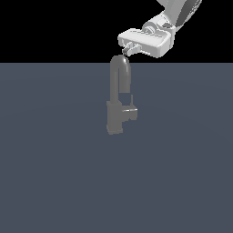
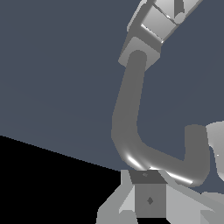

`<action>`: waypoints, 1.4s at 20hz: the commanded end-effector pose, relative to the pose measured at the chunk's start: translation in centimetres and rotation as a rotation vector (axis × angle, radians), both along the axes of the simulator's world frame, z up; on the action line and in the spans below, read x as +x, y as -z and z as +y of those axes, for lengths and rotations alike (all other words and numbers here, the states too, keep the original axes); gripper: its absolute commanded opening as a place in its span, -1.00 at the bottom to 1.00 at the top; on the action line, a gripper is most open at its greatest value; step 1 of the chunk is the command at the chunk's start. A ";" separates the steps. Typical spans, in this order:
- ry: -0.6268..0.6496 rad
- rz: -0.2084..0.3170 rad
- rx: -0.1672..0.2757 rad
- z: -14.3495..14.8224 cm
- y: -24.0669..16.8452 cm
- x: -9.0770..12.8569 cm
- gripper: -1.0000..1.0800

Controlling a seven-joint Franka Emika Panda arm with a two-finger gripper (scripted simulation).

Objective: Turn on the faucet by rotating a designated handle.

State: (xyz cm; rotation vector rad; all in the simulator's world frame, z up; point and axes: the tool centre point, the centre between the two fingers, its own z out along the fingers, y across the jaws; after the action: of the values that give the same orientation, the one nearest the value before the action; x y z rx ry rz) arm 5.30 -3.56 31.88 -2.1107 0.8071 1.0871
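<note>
The grey faucet (image 1: 119, 98) stands on the dark grey-blue floor, its arched spout rising from a blocky base. The handle (image 1: 130, 109) juts from the base toward the exterior view's right, with a thin upright rod at its end. My gripper (image 1: 128, 49) hangs just above the top of the spout's arch, apart from the handle, and its fingers look shut on nothing. In the wrist view the spout of the faucet (image 2: 127, 109) curves right in front of my gripper (image 2: 148, 197), and the handle (image 2: 164, 19) shows beyond the base.
The flat grey-blue floor (image 1: 54, 173) spreads all around the faucet. The white arm (image 1: 175, 13) comes in from the exterior view's upper right. Nothing else shows.
</note>
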 end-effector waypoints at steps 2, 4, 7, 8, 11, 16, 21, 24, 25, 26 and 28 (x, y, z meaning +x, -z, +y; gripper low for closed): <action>0.046 0.057 0.044 -0.5 2.0 1.1 -1.00; 0.073 0.089 0.069 -0.7 3.2 1.6 -1.00; 0.114 0.139 0.107 -1.1 5.0 2.4 -1.00; 0.128 0.156 0.120 -1.2 5.7 2.6 -1.00; 0.171 0.209 0.159 -1.5 7.7 3.3 -1.00; 0.238 0.290 0.220 -1.8 10.9 4.1 -1.00; 0.295 0.358 0.270 -2.0 13.6 4.6 -1.00; 0.326 0.395 0.297 -2.0 15.1 4.8 -1.00; 0.336 0.407 0.305 -1.9 15.6 4.8 -1.00; 0.345 0.417 0.313 -1.9 16.1 4.9 -1.00; 0.360 0.435 0.325 -1.9 16.8 4.9 -1.00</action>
State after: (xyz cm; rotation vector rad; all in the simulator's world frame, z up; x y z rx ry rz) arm 10.15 -5.49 15.61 -1.4359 1.0698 1.3777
